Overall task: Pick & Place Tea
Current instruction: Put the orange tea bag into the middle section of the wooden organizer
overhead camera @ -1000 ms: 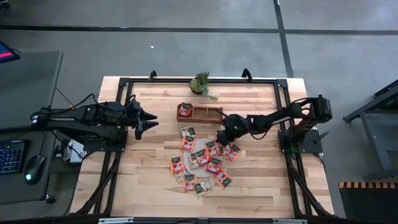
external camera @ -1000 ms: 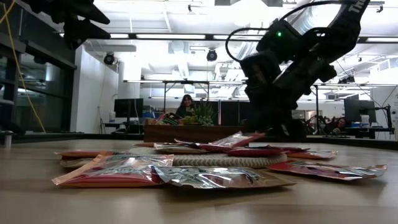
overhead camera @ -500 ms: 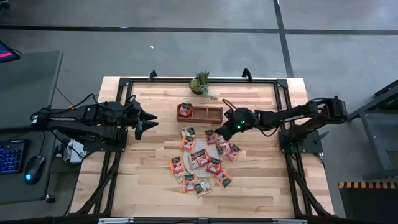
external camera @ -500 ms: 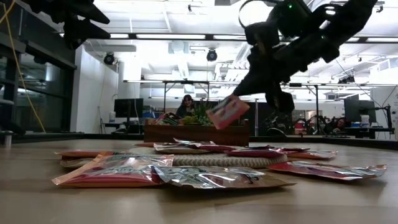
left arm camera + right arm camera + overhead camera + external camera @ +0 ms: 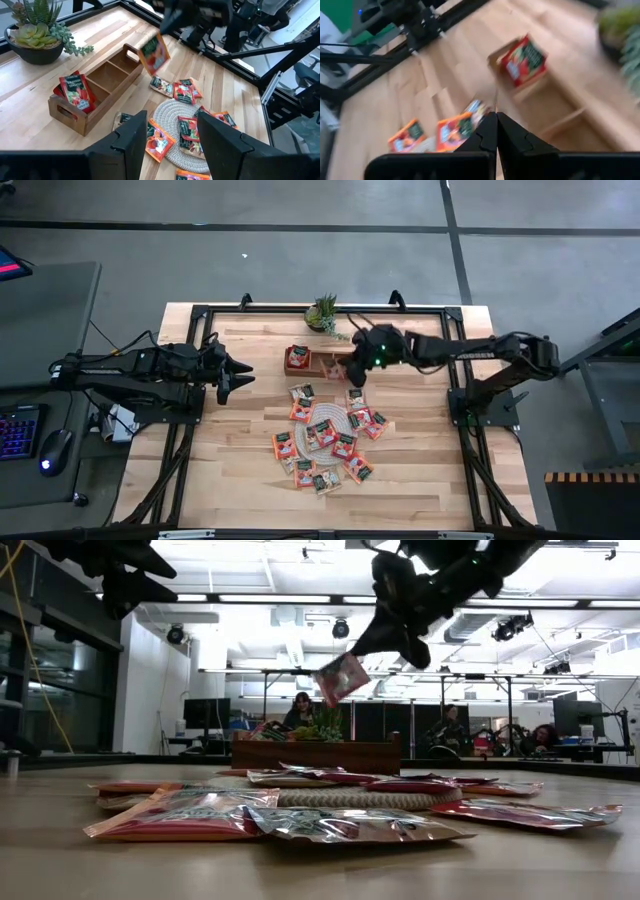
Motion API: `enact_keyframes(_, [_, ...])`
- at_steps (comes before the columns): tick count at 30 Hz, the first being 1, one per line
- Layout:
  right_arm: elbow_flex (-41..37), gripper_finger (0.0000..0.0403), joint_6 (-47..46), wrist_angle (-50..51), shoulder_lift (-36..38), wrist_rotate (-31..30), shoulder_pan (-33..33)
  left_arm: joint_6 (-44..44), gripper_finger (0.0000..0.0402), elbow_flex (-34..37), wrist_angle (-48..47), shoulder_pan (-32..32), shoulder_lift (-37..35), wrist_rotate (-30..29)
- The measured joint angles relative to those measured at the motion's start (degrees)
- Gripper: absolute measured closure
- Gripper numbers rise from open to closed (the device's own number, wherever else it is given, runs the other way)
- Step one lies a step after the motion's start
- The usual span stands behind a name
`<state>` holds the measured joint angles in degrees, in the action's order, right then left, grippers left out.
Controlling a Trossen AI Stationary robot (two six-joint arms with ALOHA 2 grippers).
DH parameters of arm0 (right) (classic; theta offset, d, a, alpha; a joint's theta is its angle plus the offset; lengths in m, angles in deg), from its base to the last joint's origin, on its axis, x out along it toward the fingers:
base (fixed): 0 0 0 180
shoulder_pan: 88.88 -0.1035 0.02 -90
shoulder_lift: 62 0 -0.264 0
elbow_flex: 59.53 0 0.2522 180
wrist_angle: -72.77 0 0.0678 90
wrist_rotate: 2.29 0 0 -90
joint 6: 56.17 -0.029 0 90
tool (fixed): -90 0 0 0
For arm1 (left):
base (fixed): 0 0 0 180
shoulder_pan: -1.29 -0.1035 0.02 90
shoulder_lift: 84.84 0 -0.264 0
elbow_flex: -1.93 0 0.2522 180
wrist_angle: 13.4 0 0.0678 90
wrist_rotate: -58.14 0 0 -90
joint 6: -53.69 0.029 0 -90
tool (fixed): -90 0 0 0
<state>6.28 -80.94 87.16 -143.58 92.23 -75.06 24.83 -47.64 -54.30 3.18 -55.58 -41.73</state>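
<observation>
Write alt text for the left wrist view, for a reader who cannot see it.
The right gripper holds a red tea sachet in the air above a wooden tray, whose end compartment already holds sachets. More sachets lie on and around a round woven mat, seen past the left gripper's open fingers.

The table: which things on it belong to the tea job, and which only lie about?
Belong to the job:
- tea sachets, loose on and around the mat
- one sachet held in the air by the right gripper
- wooden tray, sachets already in its end compartment

Only lying about:
- round woven mat
- potted plant
- left gripper, waiting to the side
</observation>
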Motion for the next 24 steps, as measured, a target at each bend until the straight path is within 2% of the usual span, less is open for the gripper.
enact_keyframes(8, [3.49, 0.0403, 8.37, -1.26, -1.49, 1.07, 5.72, 0.0, 0.0229, 0.0, 0.02, 0.0, 0.0, -0.02])
enact_keyframes(15, [3.49, 0.0403, 10.71, -8.24, -7.41, 4.66, 8.01, 0.02, 0.0229, 0.0, 0.02, 0.0, 0.01, -0.02])
enact_keyframes(24, [3.49, 0.0403, 9.53, -11.67, -13.4, 5.43, 9.71, 0.02, 0.0229, 0.0, -0.01, 0.0, 0.01, -0.04])
